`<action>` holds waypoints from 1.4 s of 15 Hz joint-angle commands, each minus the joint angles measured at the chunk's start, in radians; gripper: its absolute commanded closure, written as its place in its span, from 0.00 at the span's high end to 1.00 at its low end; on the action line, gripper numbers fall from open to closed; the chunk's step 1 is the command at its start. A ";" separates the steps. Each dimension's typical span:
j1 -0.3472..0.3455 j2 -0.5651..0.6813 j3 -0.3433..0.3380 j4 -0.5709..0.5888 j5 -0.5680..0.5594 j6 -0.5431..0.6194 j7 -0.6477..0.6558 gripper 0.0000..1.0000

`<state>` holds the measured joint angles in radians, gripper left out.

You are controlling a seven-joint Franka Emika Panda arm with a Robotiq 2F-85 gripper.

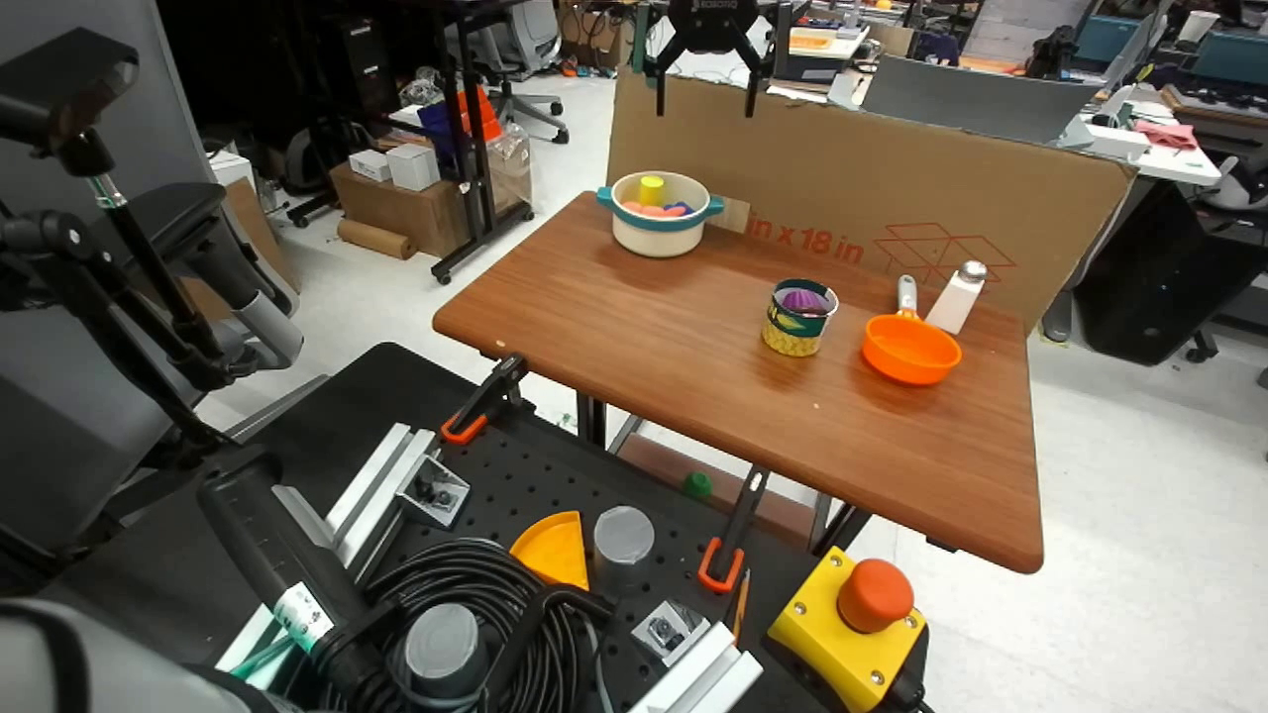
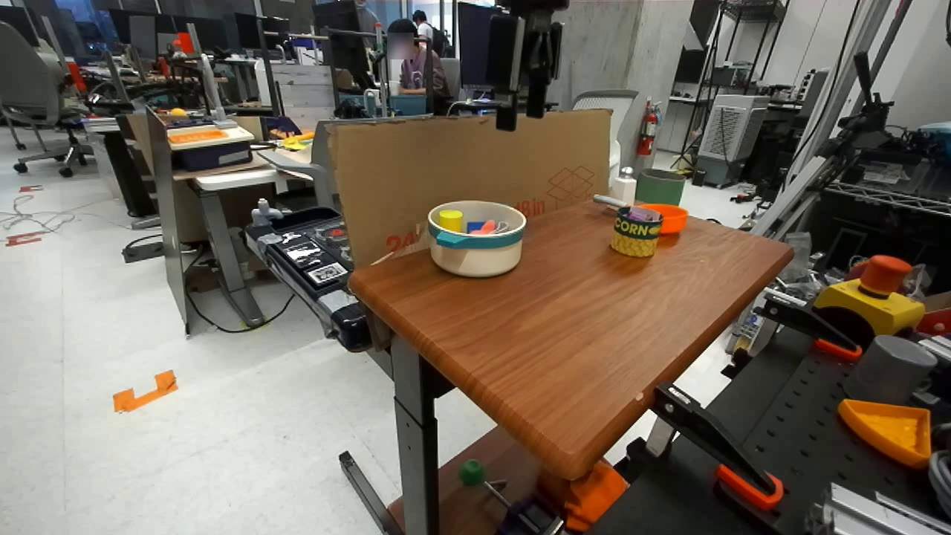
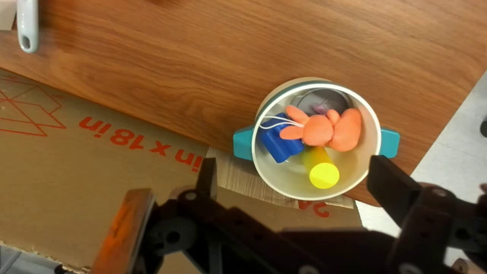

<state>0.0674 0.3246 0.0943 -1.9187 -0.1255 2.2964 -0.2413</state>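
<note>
Brown table [image 1: 614,307] is recorded across the middle of an exterior view, backed by a cardboard sheet [image 1: 842,158]. At top centre the gripper [image 1: 705,112] is seen, fingers spread, nothing gripped. An upright pot [image 1: 656,241] is noted below; an orange pan [image 1: 906,372] is set at right.

From an exterior view, a can [image 2: 636,244] marked CORN is found right of centre, apart from the pot.

In the wrist view the pot is seen right of centre, containing a plush toy [image 3: 319,131], a blue block [image 3: 279,142] and a yellow cylinder [image 3: 324,176]. The pot could be bumped or tipped if a finger were lowered off-centre; the white cords [image 3: 296,123] could be snagged and the plush toy dragged along.
</note>
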 commanded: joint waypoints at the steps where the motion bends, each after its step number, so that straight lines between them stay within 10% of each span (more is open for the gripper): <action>1: -0.005 0.021 0.007 -0.020 -0.001 0.093 -0.043 1.00; 10: -0.026 0.110 0.047 -0.075 0.015 0.304 -0.151 1.00; 21: -0.080 0.146 0.116 -0.090 0.041 0.265 -0.301 1.00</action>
<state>0.0217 0.4714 0.1773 -1.9992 -0.1159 2.5726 -0.4712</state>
